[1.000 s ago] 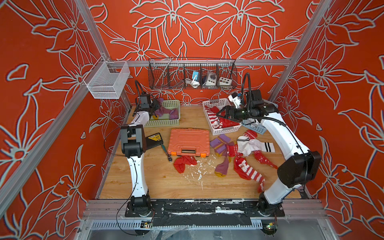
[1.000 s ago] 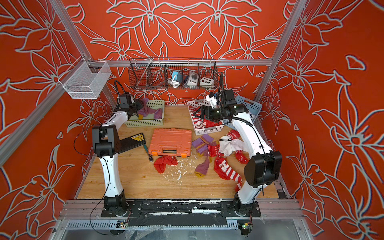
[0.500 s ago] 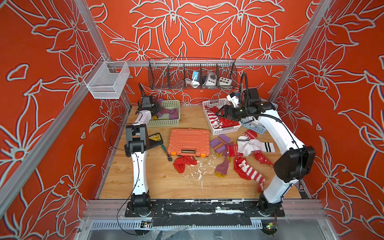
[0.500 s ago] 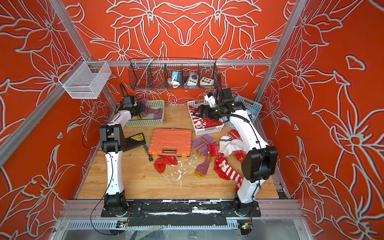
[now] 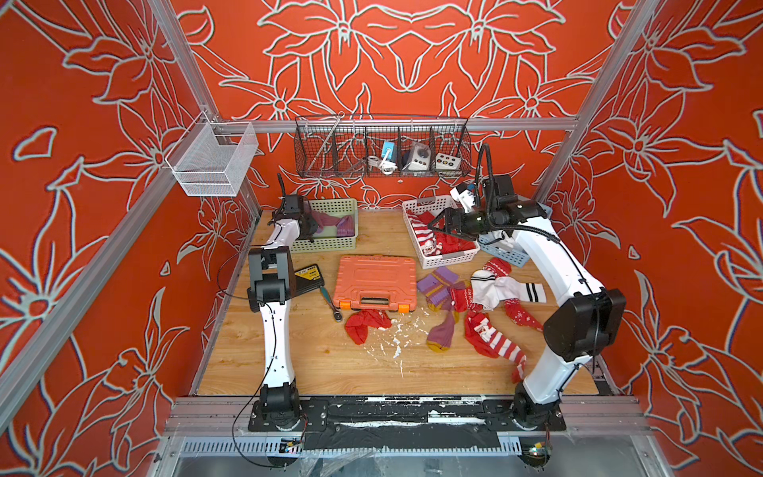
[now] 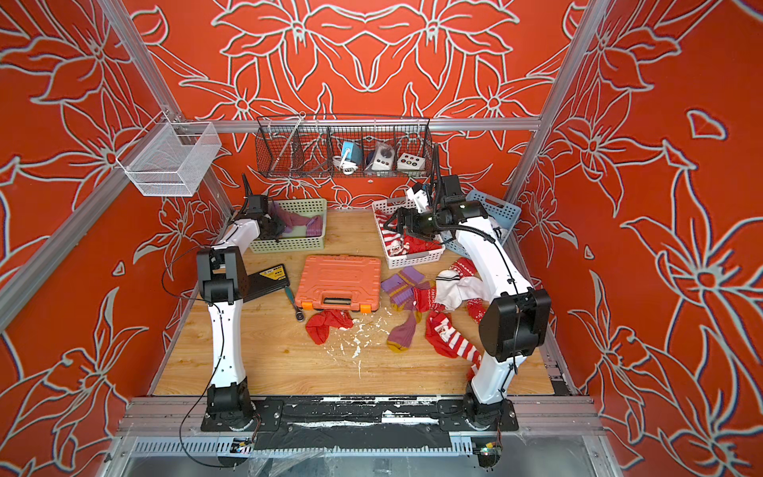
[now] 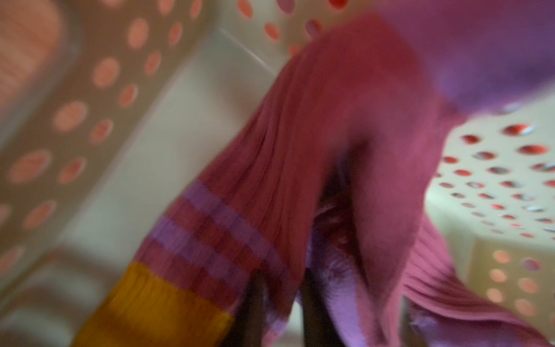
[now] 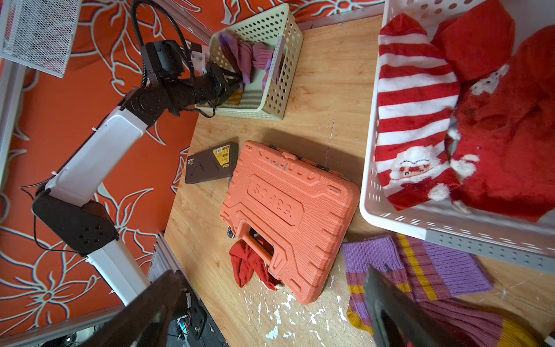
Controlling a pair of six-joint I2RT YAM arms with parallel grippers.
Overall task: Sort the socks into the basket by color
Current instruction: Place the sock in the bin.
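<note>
Table: wooden (image 5: 313, 371); baskets along the back edge, loose socks on the right half
Baskets: green (image 5: 330, 243) in the back left corner holds purple socks; white (image 5: 444, 260) right of centre holds red ones; blue (image 5: 508, 254) just beside it, partly behind the right arm
Case: orange (image 5: 373, 285), mid-table; a red sock (image 5: 365, 326) at its front edge
Heap: purple pair (image 5: 437, 285), white sock (image 5: 499, 289), striped sock (image 5: 495, 342), touching or overlapping
Left gripper (image 5: 311, 225): inside the green basket; fingers (image 7: 252, 309) close together with a purple sock (image 7: 300, 135) between them; blur hides whether they pinch it
Right gripper (image 5: 439, 227): above the white basket's front left part, fingers spread wide, empty
Key relation: the heap lies toward the front edge from the right gripper; the purple pair is nearest, just outside the white basket's front wall, its long axis roughly along that wall; the right arm is nearer, the left well apart beyond the case
</note>
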